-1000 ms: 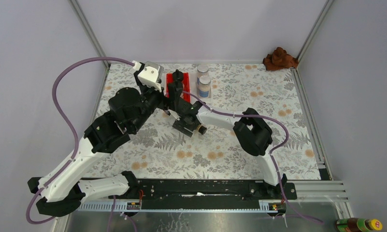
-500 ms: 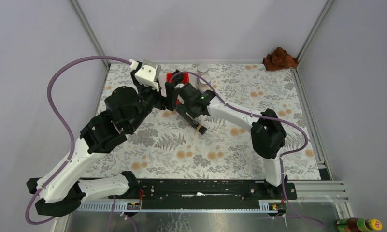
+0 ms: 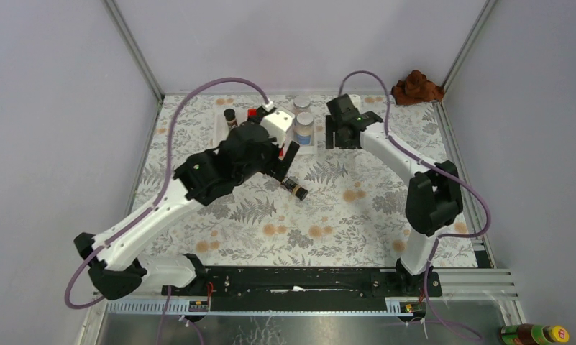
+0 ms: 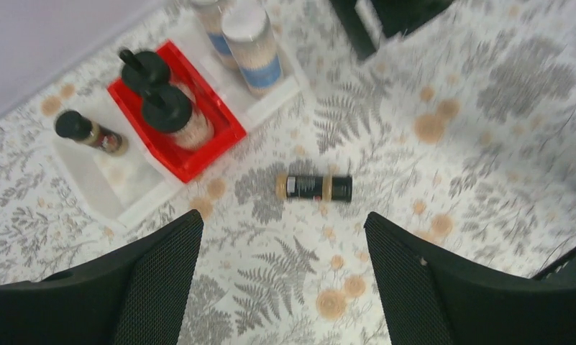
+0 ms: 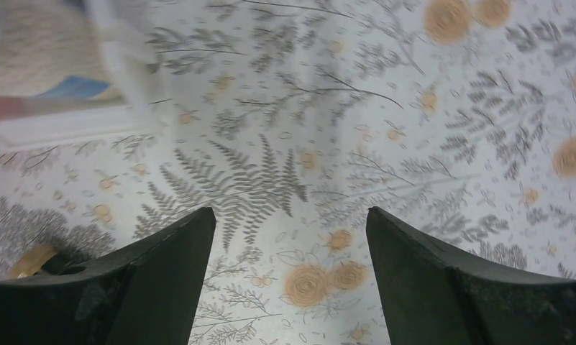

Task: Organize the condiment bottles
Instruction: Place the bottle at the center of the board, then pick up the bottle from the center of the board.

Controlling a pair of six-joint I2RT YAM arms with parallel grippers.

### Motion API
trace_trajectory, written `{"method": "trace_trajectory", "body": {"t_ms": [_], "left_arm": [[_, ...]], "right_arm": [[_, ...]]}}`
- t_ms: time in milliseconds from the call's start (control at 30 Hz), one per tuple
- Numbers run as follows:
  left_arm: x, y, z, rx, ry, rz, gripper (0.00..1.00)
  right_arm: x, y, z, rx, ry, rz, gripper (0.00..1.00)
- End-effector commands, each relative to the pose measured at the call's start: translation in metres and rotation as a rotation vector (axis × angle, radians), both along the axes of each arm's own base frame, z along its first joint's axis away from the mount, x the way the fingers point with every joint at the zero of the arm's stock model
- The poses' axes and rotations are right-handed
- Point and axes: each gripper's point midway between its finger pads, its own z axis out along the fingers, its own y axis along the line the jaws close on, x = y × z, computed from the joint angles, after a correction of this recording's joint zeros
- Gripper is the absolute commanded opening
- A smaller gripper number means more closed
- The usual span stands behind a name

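One slim brown bottle [image 4: 313, 187] lies on its side on the table [image 4: 486, 144], just in front of the red tray [image 4: 198, 164], nothing touching it. Left gripper [image 4: 281, 287] hovers over it, fingers [image 4: 155, 280] spread wide, empty, arm stretched forward by the red tray. Right gripper [image 5: 292, 287] also wide open, empty, pointing down right of the red tray.

Table [image 3: 357, 215] with floral cover
One bottle [image 4: 313, 187] lies flat ahead of the left fingers [image 4: 141, 287], between them; red bin [image 4: 216, 154] and white trays [image 4: 119, 188] beyond.
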Motion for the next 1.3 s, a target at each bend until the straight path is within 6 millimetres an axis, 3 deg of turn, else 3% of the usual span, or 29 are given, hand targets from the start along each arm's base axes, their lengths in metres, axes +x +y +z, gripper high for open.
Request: {"method": "trace_trajectory", "body": {"t_ms": [0, 133, 500, 933, 1267], "left_arm": [[-0.006, -0.003, -0.058, 0.204, 0.120, -0.080, 0.88], [0.000, -0.009, -0.098, 0.345, 0.205, -0.107, 0.88], [0.015, -0.015, -0.167, 0.609, 0.284, -0.108, 0.84], [-0.008, -0.024, -0.217, 0.759, 0.270, -0.302, 0.84], [0.000, -0.042, -0.241, 0.832, 0.213, -0.410, 0.82]], "right_arm": [[-0.004, -0.029, 0.016, 0.150, -0.053, -0.205, 0.85], [-0.003, -0.046, 0.016, 0.201, -0.060, -0.257, 0.85], [-0.008, -0.057, 0.008, 0.198, -0.057, -0.255, 0.85], [-0.006, -0.060, 0.015, 0.209, -0.099, -0.232, 0.86], [-0.012, -0.061, 0.013, 0.247, -0.127, -0.225, 0.86]]}}
